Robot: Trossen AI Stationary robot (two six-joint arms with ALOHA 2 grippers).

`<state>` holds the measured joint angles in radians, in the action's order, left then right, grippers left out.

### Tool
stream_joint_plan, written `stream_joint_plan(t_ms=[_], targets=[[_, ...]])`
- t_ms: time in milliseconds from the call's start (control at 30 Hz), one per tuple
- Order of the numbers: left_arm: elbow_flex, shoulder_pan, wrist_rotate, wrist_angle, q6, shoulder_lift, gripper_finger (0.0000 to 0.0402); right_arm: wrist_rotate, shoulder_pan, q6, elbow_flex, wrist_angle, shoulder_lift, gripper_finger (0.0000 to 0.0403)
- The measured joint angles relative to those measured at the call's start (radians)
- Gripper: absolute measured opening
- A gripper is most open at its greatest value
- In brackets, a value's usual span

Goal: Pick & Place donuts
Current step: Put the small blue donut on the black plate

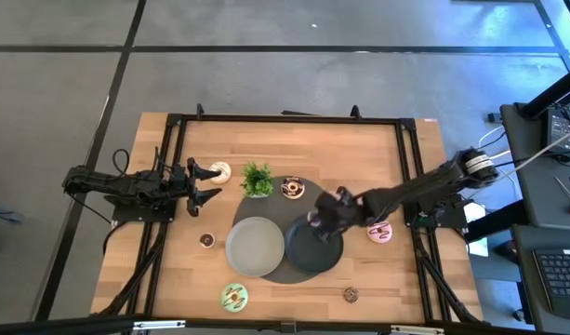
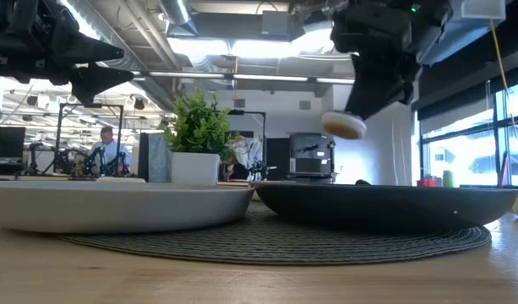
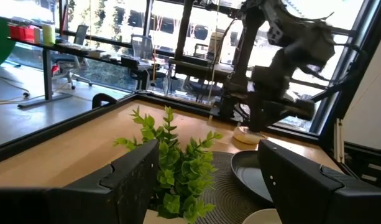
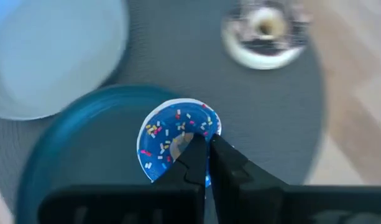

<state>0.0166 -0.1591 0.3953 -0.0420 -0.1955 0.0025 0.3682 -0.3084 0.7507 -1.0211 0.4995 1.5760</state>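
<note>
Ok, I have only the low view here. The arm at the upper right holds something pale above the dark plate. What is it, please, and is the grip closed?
Observer: It is a donut with coloured sprinkles. The right end effector is shut on it, with its fingertips at the hole.
Operator: Is it above the middle of the plate?
Observer: No. It hangs inside the rim of the dark plate, on the side towards the chocolate-sprinkled donut.
Operator: And where does the left arm wait?
Observer: The left end effector is open, beside the white donut, with the plant in front of it.
</note>
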Motion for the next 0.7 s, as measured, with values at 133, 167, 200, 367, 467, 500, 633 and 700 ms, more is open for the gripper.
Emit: stream_joint_plan(t_ms=[133, 167, 200, 367, 467, 500, 633, 700], targets=[[0.0, 0.0, 0.0, 0.0, 0.0, 0.0, 0.0269, -0.043, -0.013, -0.024, -0.075, 0.01, 0.122, 0.0018], [0.0, 0.0, 0.0, 0.0, 0.0, 0.0, 0.0269, -0.067, -0.013, -0.031, -0.093, 0.012, 0.151, 0.002], [0.0, 0.0, 0.0, 0.0, 0.0, 0.0, 0.0269, -0.089, -0.013, -0.04, -0.11, 0.013, 0.178, 0.0022], [0.0, 0.0, -0.001, 0.0, 0.0, 0.0, 0.0269, -0.126, -0.018, -0.047, -0.188, 0.094, 0.272, 0.0019], [0.0, 0.0, -0.001, 0.0, 0.0, 0.0, 0.0269, -0.127, -0.018, -0.016, -0.201, 0.145, 0.292, 0.0017], [0.0, 0.0, -0.001, 0.0, 0.0, 0.0, 0.0269, -0.128, -0.018, 0.003, -0.201, 0.148, 0.294, 0.0018], [0.0, 0.0, -0.001, 0.0, 0.0, 0.0, 0.0269, -0.128, -0.018, 0.06, -0.199, 0.186, 0.295, 0.0027], [0.0, 0.0, -0.001, 0.0, 0.0, 0.0, 0.0269, -0.127, -0.018, 0.064, -0.199, 0.183, 0.295, 0.003]])
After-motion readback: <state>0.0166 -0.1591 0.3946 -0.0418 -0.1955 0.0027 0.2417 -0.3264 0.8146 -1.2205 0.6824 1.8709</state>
